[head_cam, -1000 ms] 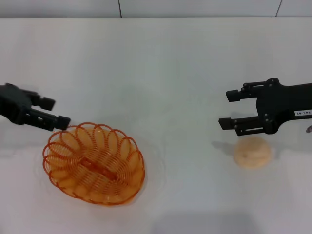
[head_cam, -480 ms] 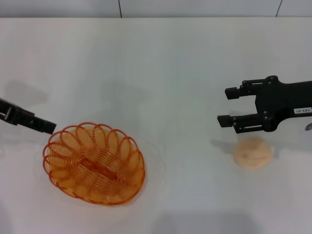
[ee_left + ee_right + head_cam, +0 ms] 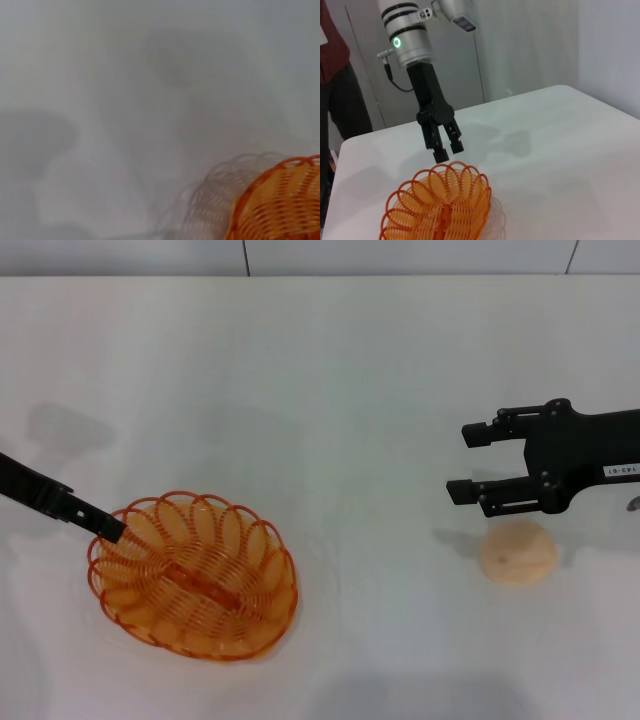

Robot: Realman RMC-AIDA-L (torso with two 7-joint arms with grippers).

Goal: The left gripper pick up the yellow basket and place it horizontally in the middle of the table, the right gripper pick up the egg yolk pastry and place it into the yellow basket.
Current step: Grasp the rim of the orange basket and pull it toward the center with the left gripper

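Left gripper (image 3: 108,528) hung at the basket's (image 3: 192,575) rim, jaws wide apart on nothing.

The basket sat near the table's (image 3: 330,390) front-left corner; the pastry (image 3: 517,552) lay near the right edge. Right gripper (image 3: 472,462) hovered just behind the pastry, jaws apart, its white label too small to read.

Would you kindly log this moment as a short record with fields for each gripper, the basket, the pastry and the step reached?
left gripper: jaws open, poised just above the basket's rim
right gripper: jaws open, above and beside the pastry
oval orange-yellow wire basket: resting on the white table, ungrasped
round peach-beige pastry: on the table, untouched
step: basket pickup not yet done
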